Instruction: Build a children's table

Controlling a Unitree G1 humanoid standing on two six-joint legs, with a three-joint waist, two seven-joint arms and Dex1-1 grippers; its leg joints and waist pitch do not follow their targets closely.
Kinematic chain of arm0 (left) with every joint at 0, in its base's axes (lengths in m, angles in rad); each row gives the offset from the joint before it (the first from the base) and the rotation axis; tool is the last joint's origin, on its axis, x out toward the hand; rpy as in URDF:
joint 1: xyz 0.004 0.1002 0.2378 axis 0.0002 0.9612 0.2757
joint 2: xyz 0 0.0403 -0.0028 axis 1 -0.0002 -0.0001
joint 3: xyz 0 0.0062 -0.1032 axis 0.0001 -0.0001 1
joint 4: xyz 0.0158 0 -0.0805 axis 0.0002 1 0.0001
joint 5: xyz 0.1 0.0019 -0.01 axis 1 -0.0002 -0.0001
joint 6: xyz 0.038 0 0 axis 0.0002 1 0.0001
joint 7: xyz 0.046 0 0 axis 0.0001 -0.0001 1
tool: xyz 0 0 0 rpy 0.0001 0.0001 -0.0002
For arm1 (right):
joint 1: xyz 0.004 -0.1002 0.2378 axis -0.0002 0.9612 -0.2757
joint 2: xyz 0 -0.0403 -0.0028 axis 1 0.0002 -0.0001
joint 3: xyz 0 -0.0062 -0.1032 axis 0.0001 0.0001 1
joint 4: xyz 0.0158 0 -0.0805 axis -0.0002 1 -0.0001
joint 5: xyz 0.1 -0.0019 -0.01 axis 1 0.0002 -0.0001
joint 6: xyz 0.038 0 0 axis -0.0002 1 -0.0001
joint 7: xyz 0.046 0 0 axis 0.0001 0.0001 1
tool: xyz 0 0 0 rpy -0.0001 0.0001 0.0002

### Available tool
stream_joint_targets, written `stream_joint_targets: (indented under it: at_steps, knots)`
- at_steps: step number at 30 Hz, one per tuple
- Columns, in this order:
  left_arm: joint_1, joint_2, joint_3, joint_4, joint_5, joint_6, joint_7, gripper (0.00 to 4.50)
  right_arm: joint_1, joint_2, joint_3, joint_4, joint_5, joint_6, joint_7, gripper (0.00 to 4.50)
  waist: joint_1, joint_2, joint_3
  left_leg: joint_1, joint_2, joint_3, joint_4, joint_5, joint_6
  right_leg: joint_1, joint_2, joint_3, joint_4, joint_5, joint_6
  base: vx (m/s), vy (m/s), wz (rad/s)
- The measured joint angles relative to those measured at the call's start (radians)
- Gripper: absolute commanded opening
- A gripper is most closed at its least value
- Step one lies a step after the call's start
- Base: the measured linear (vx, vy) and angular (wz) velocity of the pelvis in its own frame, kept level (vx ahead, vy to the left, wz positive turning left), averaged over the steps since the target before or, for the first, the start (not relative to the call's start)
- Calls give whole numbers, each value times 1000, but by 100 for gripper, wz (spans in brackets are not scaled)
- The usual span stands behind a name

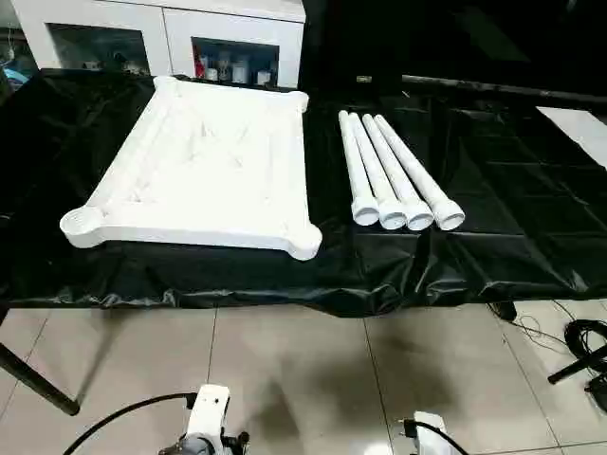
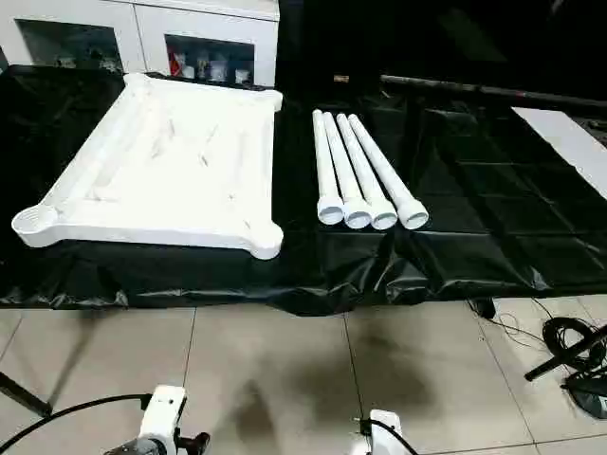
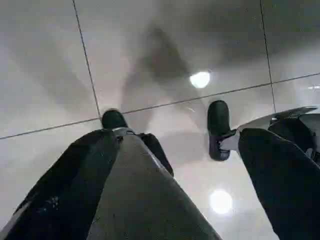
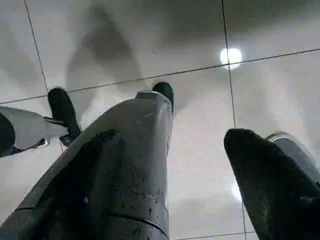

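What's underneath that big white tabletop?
The tabletop lies ribbed side up on a black plastic sheet that drapes over the front edge. The sheet covers a table whose black legs show below it.

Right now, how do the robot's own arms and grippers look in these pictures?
At the lower edge of the head view, the left arm and the right arm show as white housings, each with a black cable. In the wrist views, the left gripper and the right gripper each have two thick, matte black fingers that are rounded.
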Motion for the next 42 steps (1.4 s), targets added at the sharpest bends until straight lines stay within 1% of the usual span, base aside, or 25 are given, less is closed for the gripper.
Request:
stream_joint_targets:
  at_steps: [1,2,3,4,6,8,9,11,13,15,16,18,19,24,25,27,29,30,31,33,34,36,38,40,42]
  knots:
    - [-72,1,10,88,9,22,29,445,-49,0,-27,65,-6,26,-18,352,4,28,12,1,0,-3,4,0,0,3,1,-1,0,1,-2,0,0,0]
    - [-171,-5,10,173,28,70,73,445,-133,-5,-47,129,-21,54,-43,352,-6,18,16,-3,2,0,9,0,0,-2,2,2,3,7,-3,-63,13,-4]
    - [-216,3,11,187,39,76,104,445,-182,0,-57,132,-27,50,-49,352,-10,27,21,-6,0,1,8,0,0,-6,0,1,2,11,-5,-63,13,-4]
    - [-243,8,10,185,52,69,136,445,-202,6,-67,126,-32,30,-49,352,-13,32,19,-4,1,3,5,0,0,-5,-2,1,1,13,-7,-93,14,-11]
    - [-248,10,10,181,61,57,162,445,-201,8,-69,127,-39,8,-48,352,-7,38,8,2,2,2,3,0,0,2,-1,-2,1,7,-3,0,0,0]
    - [-229,10,10,191,61,53,170,445,-182,6,-69,142,-40,3,-52,352,3,40,5,8,2,2,-1,0,0,3,-1,-2,2,2,-2,38,-5,0]
    - [-213,10,10,202,61,54,173,448,-174,6,-69,149,-40,4,-55,370,5,41,6,5,2,3,-1,0,0,-1,-1,-2,2,2,-3,76,-9,0]
    - [-189,4,17,227,58,58,173,448,-168,6,-70,163,-39,5,-55,370,8,40,8,-4,3,3,1,4,7,-7,0,-3,2,1,-4,32,1,0]
    - [-194,5,21,225,55,52,172,450,-173,6,-72,161,-40,3,-55,391,11,37,9,-5,3,4,3,4,11,-7,0,-3,2,1,-4,0,0,0]
    - [-215,9,38,231,52,31,174,450,-183,9,-89,160,-53,-4,-53,406,14,38,9,-4,3,5,3,3,11,-7,-1,-3,2,1,-4,0,0,0]
    - [-222,11,44,230,52,6,175,450,-184,12,-97,159,-63,-16,-52,419,13,38,8,-2,3,6,3,3,11,-5,-1,-3,2,1,-4,0,0,0]
    - [-223,12,54,227,52,-22,175,450,-182,16,-106,160,-69,-28,-51,424,12,39,9,1,3,6,3,1,7,-3,-2,-2,2,1,-4,0,0,0]
    - [-210,14,59,212,49,-68,173,450,-178,19,-104,161,-81,-61,-31,446,9,39,9,1,3,6,3,1,6,-2,-2,-2,2,2,-5,0,0,0]
    - [-159,38,68,128,45,-172,146,450,-181,2,-61,125,-108,-132,62,446,3,38,9,1,4,6,2,1,6,-2,-2,-2,2,3,-5,0,0,0]
    - [-133,48,67,92,46,-198,134,450,-175,-10,-49,83,-111,-140,89,446,3,38,9,1,4,6,2,1,6,-2,-2,-2,2,3,-5,0,0,0]
    - [-69,61,66,-3,45,-254,102,450,-121,-33,-36,-86,-110,-147,142,446,6,37,10,0,4,6,2,1,6,-3,-1,-3,1,2,-5,0,0,0]
    - [-32,76,66,-68,45,-282,79,450,-74,-55,-28,-251,-107,-130,177,446,11,34,11,-1,4,6,2,1,6,-3,-1,-3,0,2,-4,0,0,0]
    - [-13,83,67,-104,44,-288,70,450,-46,-60,-23,-327,-105,-121,194,446,14,33,11,-1,4,6,1,1,7,-3,-1,-3,0,2,-4,0,0,0]
    - [23,92,68,-173,42,-292,66,450,11,-69,-6,-456,-105,-106,213,446,17,32,11,-1,4,6,1,1,8,-3,-1,-3,-1,1,-4,0,0,0]
    - [44,103,74,-209,40,-297,65,450,50,-73,11,-520,-106,-100,230,446,18,32,11,0,4,7,0,0,6,-2,-1,-3,-2,1,-4,0,0,0]
    - [85,106,80,-276,33,-290,65,450,101,-81,25,-601,-106,-74,237,446,18,32,11,-2,4,7,1,0,6,-3,-1,-3,-2,1,-4,0,0,0]
    - [214,111,103,-478,8,-297,57,450,250,-110,54,-857,-97,-41,252,446,23,33,12,-1,4,8,-6,-1,6,0,0,-3,-9,0,-2,0,0,0]
    - [313,125,131,-593,-13,-301,44,450,343,-138,55,-1012,-85,-12,257,446,18,27,14,0,4,9,-10,-1,6,1,1,-1,-11,0,-1,0,0,0]
    - [352,132,150,-654,-30,-301,37,450,364,-156,49,-1098,-75,18,257,446,15,23,17,0,5,8,-10,0,6,-2,2,-2,-12,-2,5,0,0,0]
    - [398,141,153,-751,-41,-316,12,450,393,-157,49,-1222,-54,42,258,446,15,23,17,1,5,8,-11,0,6,-1,2,0,-13,-2,6,0,0,0]
